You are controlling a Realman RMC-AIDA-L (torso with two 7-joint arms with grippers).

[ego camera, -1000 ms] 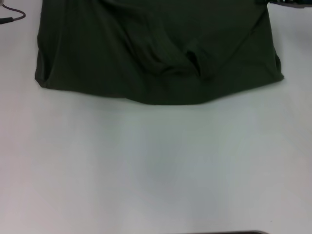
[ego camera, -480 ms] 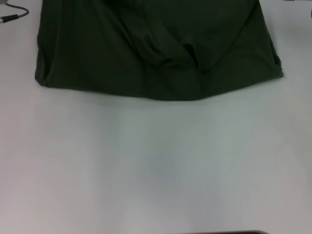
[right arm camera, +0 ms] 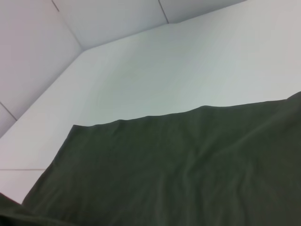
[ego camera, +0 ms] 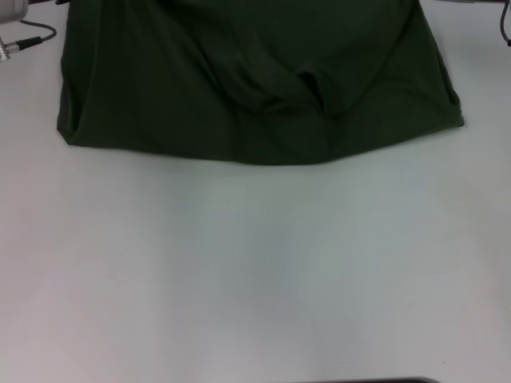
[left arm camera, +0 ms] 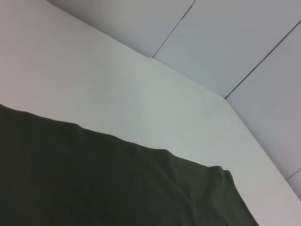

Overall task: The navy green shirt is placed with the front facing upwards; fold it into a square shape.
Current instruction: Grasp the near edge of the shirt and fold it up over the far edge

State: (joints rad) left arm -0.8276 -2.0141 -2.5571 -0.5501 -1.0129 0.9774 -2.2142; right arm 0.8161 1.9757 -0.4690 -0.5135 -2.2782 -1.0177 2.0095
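The navy green shirt (ego camera: pixel 160 88) lies folded at the far side of the white table (ego camera: pixel 255 271), plain green side up, with no lettering showing. Its near edge bows toward the front in the middle, and a puckered crease (ego camera: pixel 313 94) sits right of centre. A grey piece of my left arm (ego camera: pixel 11 9) with a cable shows at the far left corner of the shirt. Only a dark cable (ego camera: pixel 505 28) of my right arm shows at the far right. Neither gripper's fingers appear. The left wrist view shows the shirt (left arm camera: pixel 94 183) below it, and the right wrist view also shows the shirt (right arm camera: pixel 188 165).
Bare white tabletop stretches from the shirt's near edge to the table's front edge, where a dark strip (ego camera: pixel 375 381) shows. Grey wall panels (left arm camera: pixel 235 37) rise behind the table's far side.
The shirt's near edge has hardly changed. The grey left arm piece has come into view at the far left; the right arm's dark part has left.
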